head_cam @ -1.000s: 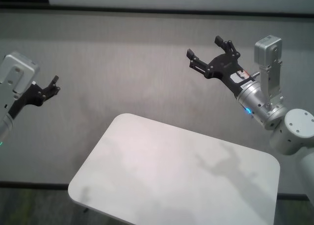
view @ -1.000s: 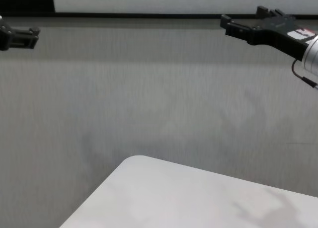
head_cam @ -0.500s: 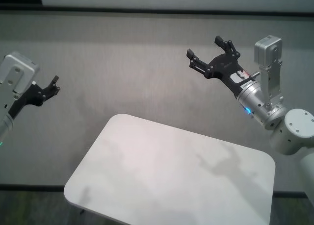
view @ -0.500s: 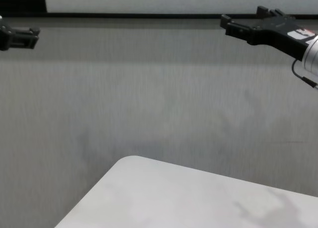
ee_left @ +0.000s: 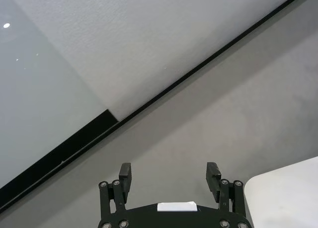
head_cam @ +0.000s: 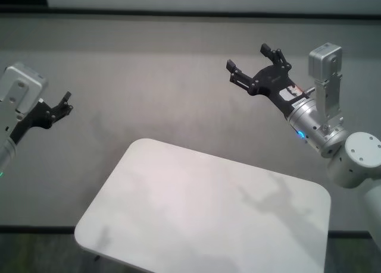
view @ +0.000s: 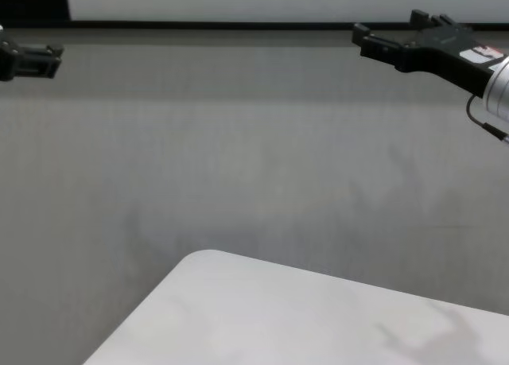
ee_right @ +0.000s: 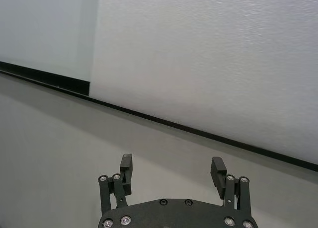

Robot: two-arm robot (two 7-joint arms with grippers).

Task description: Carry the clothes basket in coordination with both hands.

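1. White table (head_cam: 202, 213) sits slightly lower and further left in head and chest views than a second ago; both arms unchanged.
2. Left gripper (head_cam: 64, 103) raised at far left, fingers apart, empty.
3. Right gripper (head_cam: 253, 62) raised at right, fingers spread, empty.
4. Clothes basket not visible in any view.

White table (head_cam: 202, 213) on grey floor (head_cam: 149, 77)

The table (head_cam: 202, 213) stands low on the floor (head_cam: 149, 77), with the left gripper (head_cam: 64, 102) raised off beyond its left side and the right gripper (head_cam: 250, 62) raised behind its right part.
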